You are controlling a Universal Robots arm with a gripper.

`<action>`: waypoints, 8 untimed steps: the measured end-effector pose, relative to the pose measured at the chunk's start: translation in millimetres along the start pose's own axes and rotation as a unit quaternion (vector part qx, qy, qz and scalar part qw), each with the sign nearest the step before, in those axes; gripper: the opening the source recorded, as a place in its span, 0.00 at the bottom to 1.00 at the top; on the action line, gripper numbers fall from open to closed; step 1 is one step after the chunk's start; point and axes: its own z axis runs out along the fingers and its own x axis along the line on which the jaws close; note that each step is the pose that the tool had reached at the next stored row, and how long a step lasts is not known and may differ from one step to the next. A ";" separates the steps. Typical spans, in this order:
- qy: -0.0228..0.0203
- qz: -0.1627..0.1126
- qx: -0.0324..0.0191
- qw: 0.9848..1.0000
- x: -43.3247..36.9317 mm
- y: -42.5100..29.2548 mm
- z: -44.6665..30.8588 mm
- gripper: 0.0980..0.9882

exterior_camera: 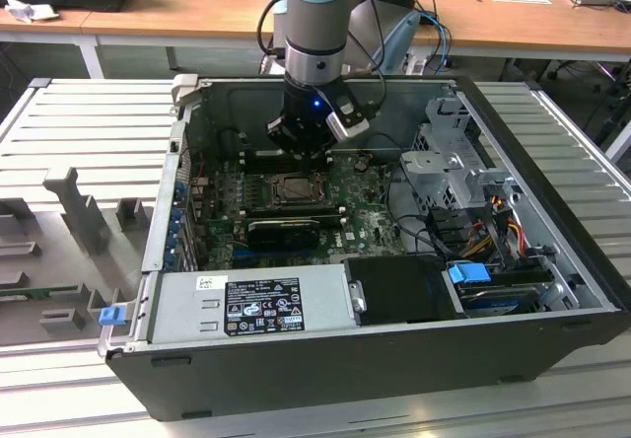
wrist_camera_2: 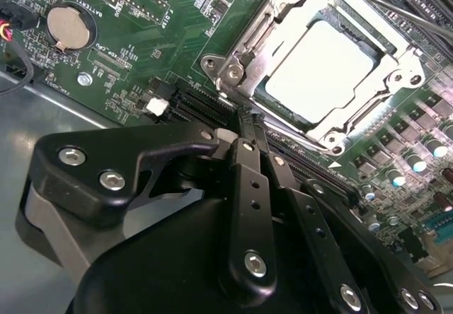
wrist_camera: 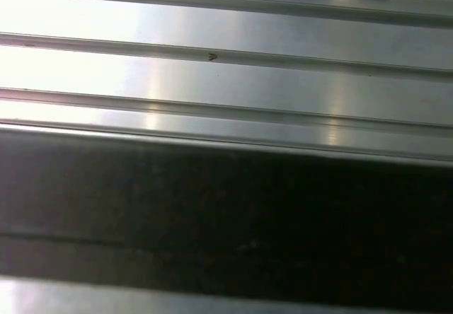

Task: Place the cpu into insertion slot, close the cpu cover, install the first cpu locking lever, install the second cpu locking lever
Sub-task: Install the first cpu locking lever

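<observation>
In the second wrist view the cpu [wrist_camera_2: 318, 70] lies flat in the insertion slot [wrist_camera_2: 364, 37], its silver top lit bright. The metal cpu cover [wrist_camera_2: 263, 30] is folded down around it, and the chip shows through the cover's window. A thin locking lever rod [wrist_camera_2: 386, 4] runs along the far side of the socket. My gripper [wrist_camera_2: 248, 119] has its black fingers pressed together, with the tips just off the socket's near corner. In the exterior view the gripper [exterior_camera: 301, 157] hangs straight above the socket [exterior_camera: 293, 189] on the green motherboard [exterior_camera: 370, 223].
The open computer case [exterior_camera: 552, 201] walls in the board. A long black card [exterior_camera: 281, 229] and a power supply [exterior_camera: 246, 305] sit in front of the socket. A drive cage [exterior_camera: 449, 152] and cables [exterior_camera: 483, 221] are at the exterior view's right. A coin battery [wrist_camera_2: 69, 27] is nearby. Outside is a ribbed metal table [wrist_camera: 226, 38].
</observation>
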 end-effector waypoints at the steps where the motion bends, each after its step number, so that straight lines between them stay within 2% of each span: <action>1: 0.000 0.000 0.000 1.000 -0.1 0.0 0.5 0.01; 5: 0.000 0.000 0.003 1.000 -0.5 -0.1 1.5 0.01; 8: 0.001 0.000 0.009 1.000 -0.5 -0.1 1.9 0.01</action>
